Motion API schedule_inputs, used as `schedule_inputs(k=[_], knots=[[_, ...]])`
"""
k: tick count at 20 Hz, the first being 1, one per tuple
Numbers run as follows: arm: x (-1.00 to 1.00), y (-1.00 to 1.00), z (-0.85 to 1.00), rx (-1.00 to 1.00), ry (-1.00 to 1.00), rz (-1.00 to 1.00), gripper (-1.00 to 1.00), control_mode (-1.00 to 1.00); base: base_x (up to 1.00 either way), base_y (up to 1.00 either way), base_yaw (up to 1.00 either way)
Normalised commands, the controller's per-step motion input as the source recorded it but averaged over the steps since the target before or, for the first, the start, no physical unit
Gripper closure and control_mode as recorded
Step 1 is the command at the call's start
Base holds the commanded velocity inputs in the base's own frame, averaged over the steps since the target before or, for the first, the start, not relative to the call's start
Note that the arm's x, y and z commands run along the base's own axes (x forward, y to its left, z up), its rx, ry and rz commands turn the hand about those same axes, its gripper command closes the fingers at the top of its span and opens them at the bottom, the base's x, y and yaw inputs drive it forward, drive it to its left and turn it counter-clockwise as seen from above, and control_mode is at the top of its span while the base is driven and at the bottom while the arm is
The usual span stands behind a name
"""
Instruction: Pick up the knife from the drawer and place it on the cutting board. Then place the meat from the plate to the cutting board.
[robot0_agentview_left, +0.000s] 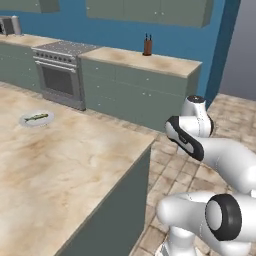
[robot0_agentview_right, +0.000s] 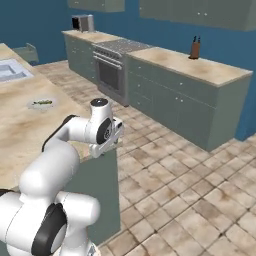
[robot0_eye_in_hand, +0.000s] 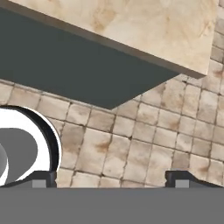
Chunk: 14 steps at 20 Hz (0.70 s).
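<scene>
Jaws (robot0_eye_in_hand: 111, 177) spread wide, grasping nothing; aimed down at tiled floor (robot0_eye_in_hand: 144, 131) beside dark end panel of island worktop (robot0_agentview_left: 75, 165). Arm folded low at island corner. Meat (robot0_agentview_left: 37, 117) lies on plate (robot0_agentview_left: 36, 119), far side of worktop, well apart from jaws. Judgement: meat light, soft, likely slippery; take across slim middle, gentle squeeze. Plate holds meat alone. Knife, drawer, cutting board: location cannot be told. Knife block (robot0_agentview_left: 147, 46) on rear worktop, not task item.
</scene>
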Motion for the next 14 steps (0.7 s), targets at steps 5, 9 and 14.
schedule_inputs(k=[5,9,14], knots=[[0.00,0.00,0.00,0.00,0.00,0.00,-1.00,1.00,0.62,-0.70,0.39],[0.00,0.00,0.00,0.00,0.00,0.00,-1.00,1.00,0.55,-0.72,0.39],[0.00,0.00,0.00,0.00,0.00,0.00,-1.00,1.00,0.48,-0.74,0.40]])
